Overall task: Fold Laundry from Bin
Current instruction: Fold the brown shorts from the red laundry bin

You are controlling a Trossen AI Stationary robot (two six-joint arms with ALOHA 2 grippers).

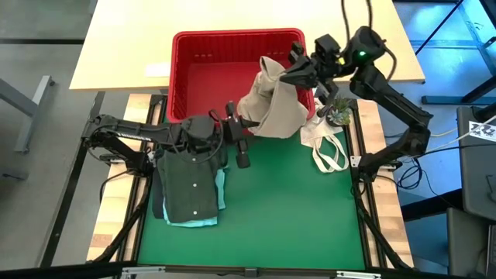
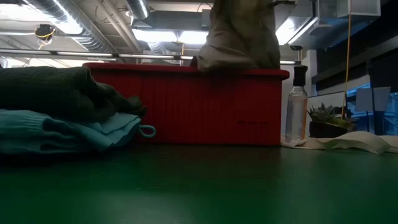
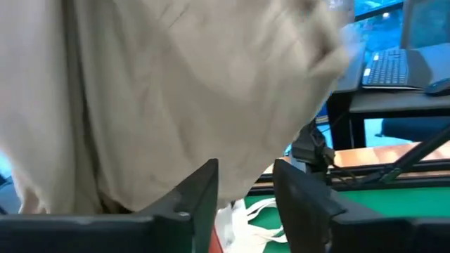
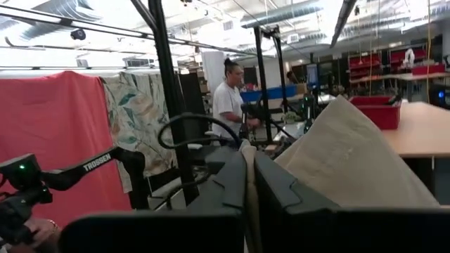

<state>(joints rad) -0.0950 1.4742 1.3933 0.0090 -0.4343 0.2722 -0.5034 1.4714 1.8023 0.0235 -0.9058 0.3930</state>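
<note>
The right gripper is clamped tight on a top edge of the beige garment and holds it up over the near right corner of the red bin, so the cloth hangs in a long drape across the bin's front wall toward the green tabletop. In the right wrist view a fold of that cloth is pinched between the two dark fingers.

The left gripper sits just in front of the bin, at the lower left side of the hanging garment. Its jaws stand partly apart with nothing between them; in the left wrist view the cloth hangs just beyond the fingertips, near but not gripped.

The step in hand looks like taking a second hold so the garment can be spread flat. To do it well, the left gripper should probably reach forward to a free lower corner or hem, not the bunched middle, and close on a single layer while the right one keeps the cloth high enough to clear the bin's rim.

The folded stack, dark olive on light teal, lies on the tabletop well in front of the bin's left corner, and a white bag lies beside the bin's right corner.
</note>
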